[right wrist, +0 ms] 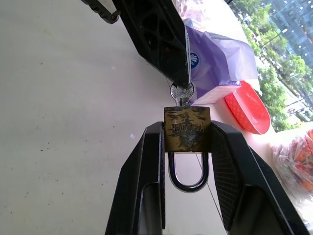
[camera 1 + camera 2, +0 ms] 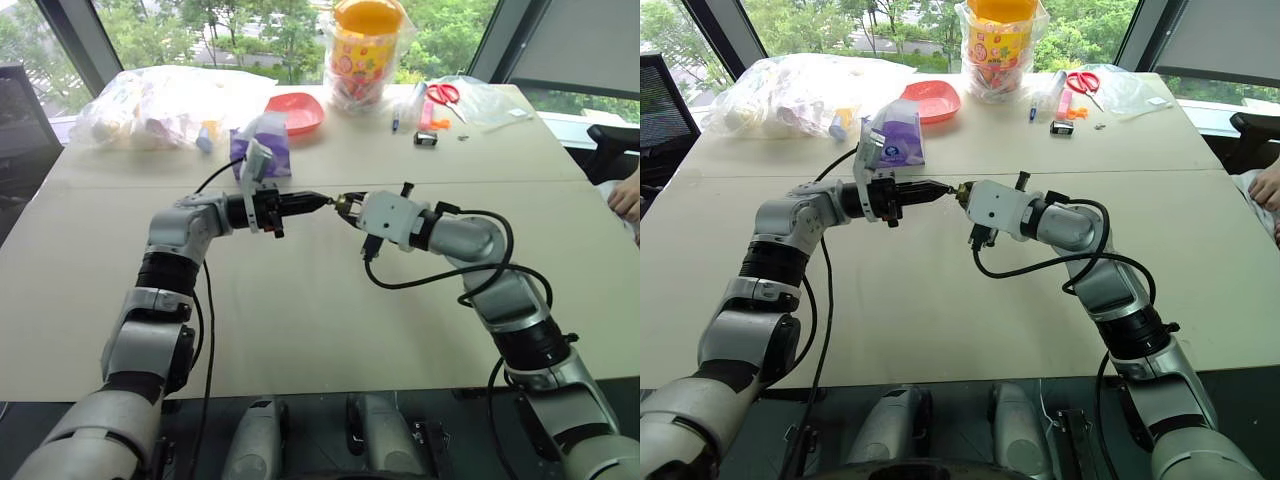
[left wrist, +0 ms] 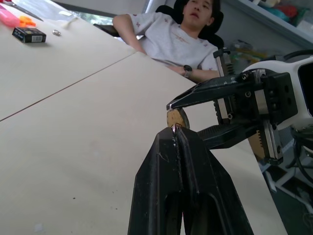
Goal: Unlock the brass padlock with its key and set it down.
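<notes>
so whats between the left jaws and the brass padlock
Only the small silvery key: the left gripper pinches its head, its blade inside the gold-brass block padlock held by the right gripper, per right wrist view.

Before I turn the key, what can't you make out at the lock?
- Key: its blade is hidden inside the brass padlock, right wrist view; depth unknown.
- Shackle: its legs vanish into the padlock body, so locked or released is unclear.
- Head views: key and padlock too small between the left gripper and right gripper.
</notes>
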